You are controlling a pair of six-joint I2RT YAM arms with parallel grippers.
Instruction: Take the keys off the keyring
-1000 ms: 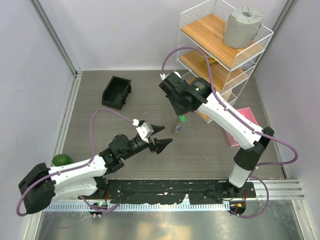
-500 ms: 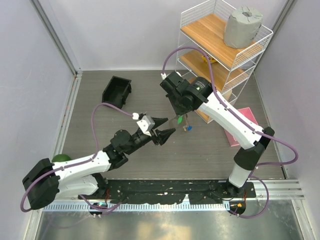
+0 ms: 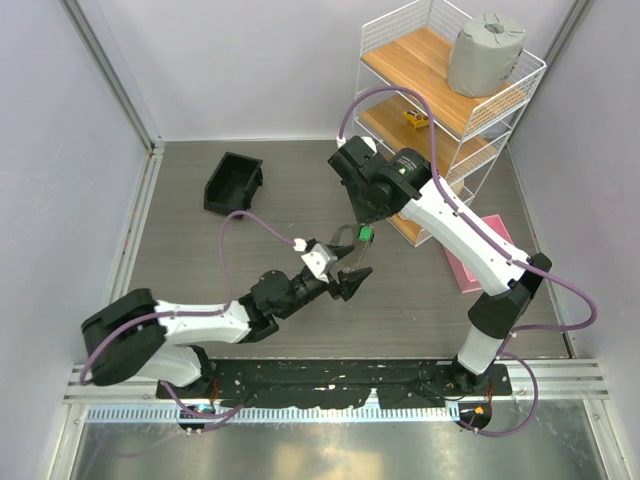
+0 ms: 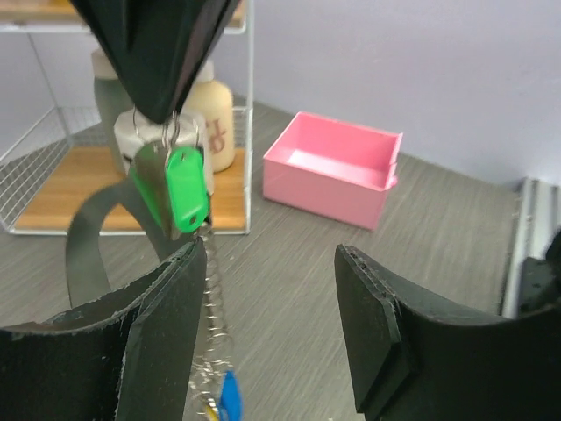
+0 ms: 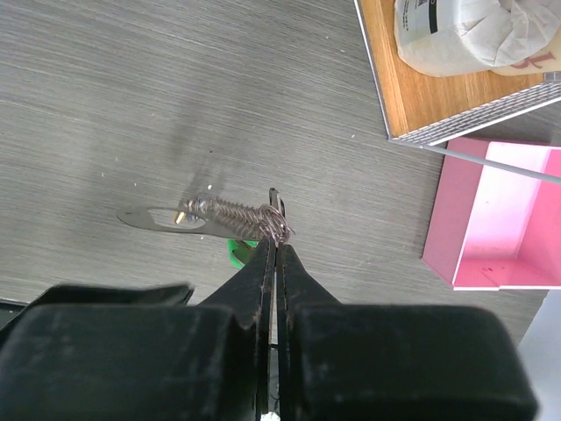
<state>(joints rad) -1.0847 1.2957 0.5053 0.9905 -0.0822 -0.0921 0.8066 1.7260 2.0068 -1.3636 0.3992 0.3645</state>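
Left wrist view: the right tool [image 4: 162,112] is closed, pinching the top of the keyring [image 5: 237,213] in the air above the tabletop [image 3: 250,250]. The green key [image 4: 187,186] hangs just below its tips. The fine chain [image 4: 210,289] drops further to the blue key [image 4: 230,399]. The left tool [image 4: 269,253] is open, with one finger just beside the chain.

Green key [image 4: 187,197] (glossy head), blue key [image 4: 230,399], pink tray [image 4: 320,189], black bin [image 3: 222,195], grey-grained table [image 3: 190,250].
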